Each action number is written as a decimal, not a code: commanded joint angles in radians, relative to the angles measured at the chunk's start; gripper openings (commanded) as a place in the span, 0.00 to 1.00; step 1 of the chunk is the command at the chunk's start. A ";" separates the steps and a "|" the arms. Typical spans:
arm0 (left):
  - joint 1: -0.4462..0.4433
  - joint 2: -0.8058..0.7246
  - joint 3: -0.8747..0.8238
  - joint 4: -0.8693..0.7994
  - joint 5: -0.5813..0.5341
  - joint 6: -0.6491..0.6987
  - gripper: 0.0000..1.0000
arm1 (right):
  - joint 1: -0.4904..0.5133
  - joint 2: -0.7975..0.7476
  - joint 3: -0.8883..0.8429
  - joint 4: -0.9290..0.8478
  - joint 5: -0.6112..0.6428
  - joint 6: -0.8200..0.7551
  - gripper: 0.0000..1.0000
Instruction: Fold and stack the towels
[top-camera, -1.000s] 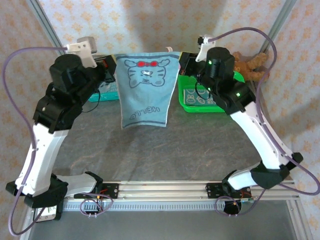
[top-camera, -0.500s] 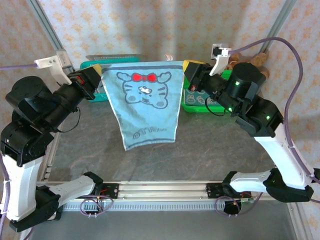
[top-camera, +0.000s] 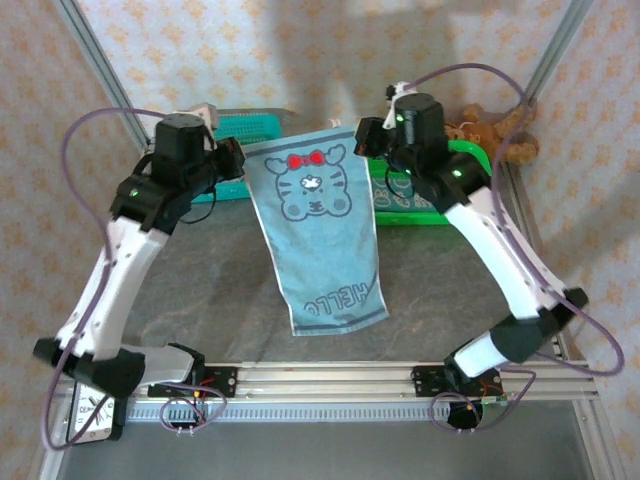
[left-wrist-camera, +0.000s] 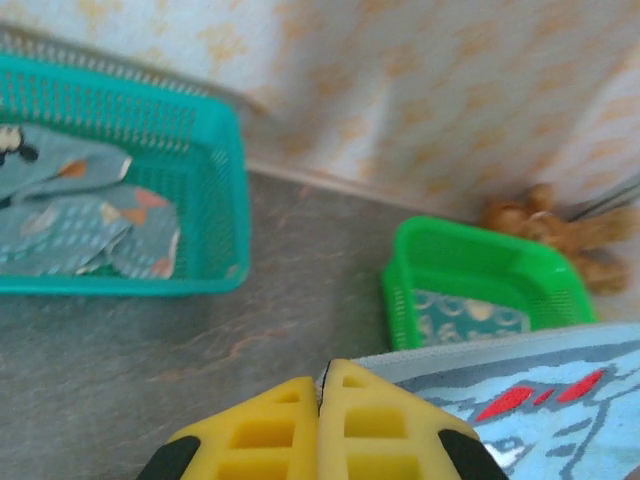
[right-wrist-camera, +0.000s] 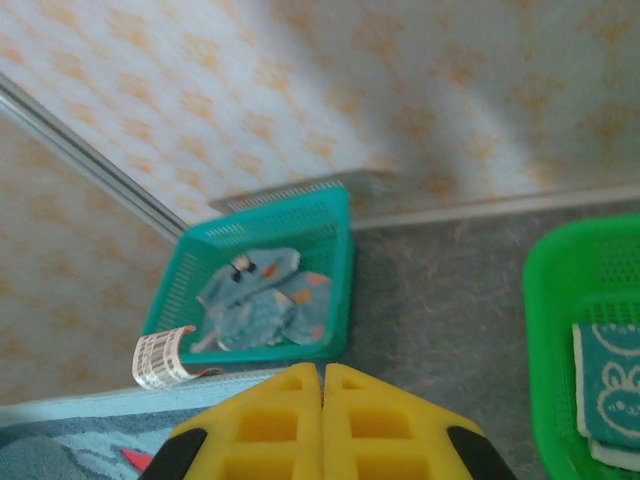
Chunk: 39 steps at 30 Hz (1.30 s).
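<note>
Above the grey counter (top-camera: 200, 280), the tiger-face towel (top-camera: 320, 230) hangs spread between both arms, its HELLO end toward 6 o'clock. The left jaws are pinched tight on its 10 o'clock corner and the right jaws are clamped on its 2 o'clock corner. Crumpled towels (left-wrist-camera: 80, 215) lie in the teal basket (top-camera: 250, 125) at 11 o'clock. A folded towel (right-wrist-camera: 610, 385) sits in the green basket (top-camera: 425, 213) at 1 o'clock, with a teddy bear (top-camera: 495, 130) just behind it.
</note>
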 joint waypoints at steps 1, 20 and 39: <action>0.037 0.053 -0.044 0.129 0.043 0.046 0.00 | -0.034 0.089 -0.024 0.058 -0.064 0.008 0.00; 0.081 0.230 -0.230 0.335 0.088 0.078 0.00 | -0.046 0.382 -0.004 0.093 -0.061 -0.161 0.00; -0.075 -0.163 -0.729 0.431 0.067 -0.111 0.00 | -0.048 0.043 -0.526 0.232 -0.075 -0.188 0.00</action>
